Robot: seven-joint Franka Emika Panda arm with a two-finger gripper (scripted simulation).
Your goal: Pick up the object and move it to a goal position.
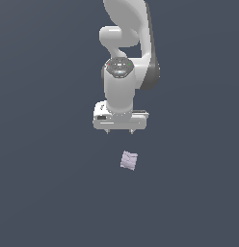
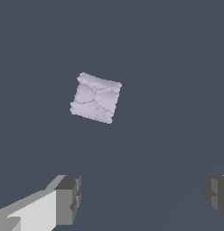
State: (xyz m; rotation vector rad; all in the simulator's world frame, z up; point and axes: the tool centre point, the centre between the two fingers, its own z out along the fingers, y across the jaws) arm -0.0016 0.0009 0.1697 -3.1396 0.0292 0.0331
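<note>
Your gripper (image 1: 120, 130) hangs wide open with nothing between its jaws. In the wrist view the two dark fingertips (image 2: 68, 198) stand far apart at the frame's edges, and the gap between them shows only bare surface. The object (image 1: 129, 160), a small pale lilac-grey lump with faint creases, lies on the surface (image 1: 49, 193) below the gripper, clear of both fingers and not yet between them. In the exterior view it sits a little toward that view's right of the gripper's midline; in the wrist view it is ahead of the finger line and nearer the finger with the white body than the other one.

So the step in hand, as I judge it, is the approach. Before you descend, shift the gripper over until the object lies midway between the fingers. It rests slightly turned against the finger line, so you would do well to rotate the wrist until the pads face two flat sides, not corners. The lump is much smaller than the opening, so width is no worry; centring is. Come straight down and close only once the fingers flank it, or a fingertip may nudge it away.

The surface is a plain, even dark slate-blue, with no marks. No goal marker shows in either view, and nothing else stands near.
</note>
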